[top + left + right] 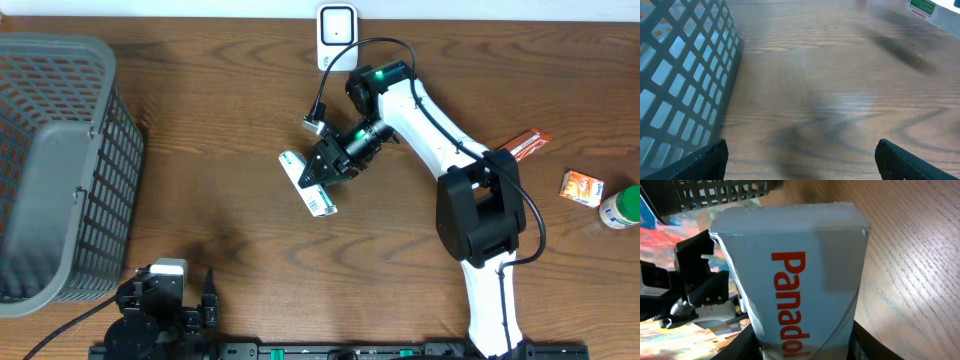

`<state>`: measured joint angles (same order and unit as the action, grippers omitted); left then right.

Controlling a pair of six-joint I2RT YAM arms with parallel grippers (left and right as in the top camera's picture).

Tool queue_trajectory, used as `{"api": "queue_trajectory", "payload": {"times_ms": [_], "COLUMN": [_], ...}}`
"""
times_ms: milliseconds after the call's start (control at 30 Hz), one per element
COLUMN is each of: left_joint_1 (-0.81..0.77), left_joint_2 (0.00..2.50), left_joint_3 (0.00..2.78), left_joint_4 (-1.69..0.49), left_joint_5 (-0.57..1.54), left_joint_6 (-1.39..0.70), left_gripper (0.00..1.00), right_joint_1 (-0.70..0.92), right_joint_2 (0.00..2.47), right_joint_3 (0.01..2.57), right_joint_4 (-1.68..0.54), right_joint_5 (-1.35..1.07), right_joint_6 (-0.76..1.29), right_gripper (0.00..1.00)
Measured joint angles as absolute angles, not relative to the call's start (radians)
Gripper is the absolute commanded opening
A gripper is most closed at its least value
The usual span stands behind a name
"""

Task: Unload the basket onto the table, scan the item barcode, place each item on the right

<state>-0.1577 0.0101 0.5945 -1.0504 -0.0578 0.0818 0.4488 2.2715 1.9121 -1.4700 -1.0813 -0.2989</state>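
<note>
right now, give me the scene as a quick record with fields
right gripper: shut on box
box: mid-table, reads Panadol, below scanner, apart from it
scanner: white, at far edge of table
left gripper: open, empty, beside basket
basket: grey, left side
others: orange packet, carton, bottle, all at right

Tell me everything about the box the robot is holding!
The box is a long cardboard carton, pale blue-grey, with "Panadol" in red letters down one face. From overhead its ends look white with green-blue print. It looks closed and undented. The right hand grips it across the middle, holding it slanted over the wooden table, in front of the white scanner. Nothing else touches it. No barcode shows clearly.
</note>
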Motion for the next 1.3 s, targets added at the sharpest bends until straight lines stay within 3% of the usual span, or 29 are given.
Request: {"api": "queue_trajectory", "payload": {"times_ms": [233,633,1000,1300], "left_joint_1": [-0.158,-0.158,-0.158,-0.158], "left_joint_2": [0.01,0.01,0.01,0.01], "left_joint_3": [0.595,0.595,0.595,0.595], "left_joint_4": [-1.05,-1.05,-1.05,-1.05], "left_joint_5": [-0.058,-0.058,-0.058,-0.058], "left_joint_6": [0.082,0.082,0.082,0.082], "left_gripper": [0.93,0.93,0.93,0.93], "right_joint_1": [0.447,0.396,0.379,0.379], "right_joint_2": [2.271,2.271,2.271,2.271], "right_joint_3": [1.912,1.917,2.083,2.113], "right_joint_4": [-1.281,-1.069,-1.045,-0.865], "right_joint_5": [-0.978,-0.584,-0.257,0.009], "right_joint_6": [-0.265,-0.06,-0.04,-0.098], "right_gripper": [0.43,0.42,0.46,0.45]}}
